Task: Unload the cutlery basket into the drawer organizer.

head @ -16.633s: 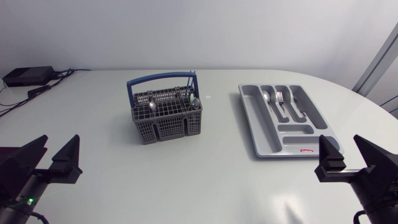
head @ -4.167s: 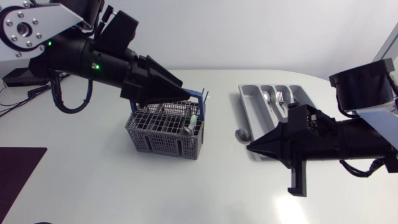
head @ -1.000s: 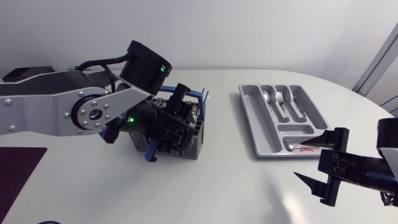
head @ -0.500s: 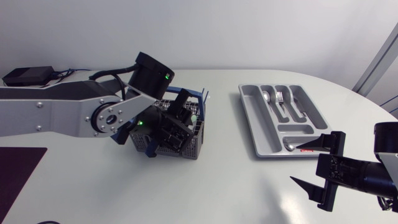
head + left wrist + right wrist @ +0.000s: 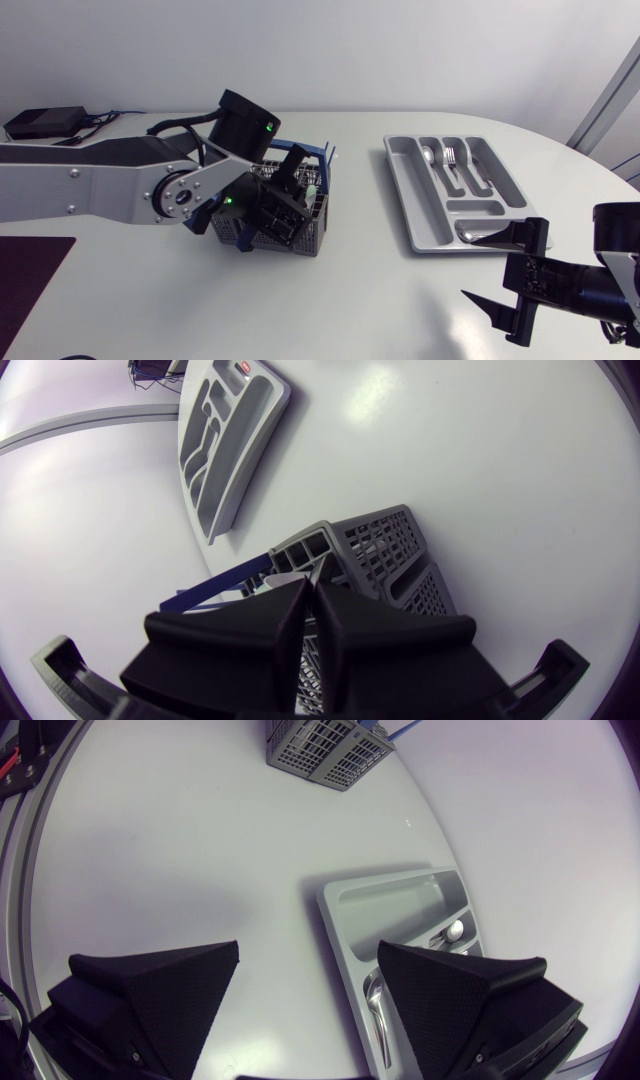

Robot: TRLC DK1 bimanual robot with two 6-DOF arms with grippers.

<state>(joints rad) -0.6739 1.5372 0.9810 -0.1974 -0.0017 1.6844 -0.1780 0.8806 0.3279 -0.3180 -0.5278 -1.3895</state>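
Contents of the cutlery basket [image 5: 312,228] are mostly covered by the left gripper [image 5: 272,212] in head view; anything between its tips is not discernible. The drawer organizer [image 5: 400,900] is partly hidden behind the right gripper [image 5: 310,960], one end of a spoon [image 5: 373,1000] included.

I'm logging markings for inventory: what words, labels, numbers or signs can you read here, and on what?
Red label at the near end of the drawer organizer: print too small and blurred to read.
Cutlery basket and table: no text to be seen.
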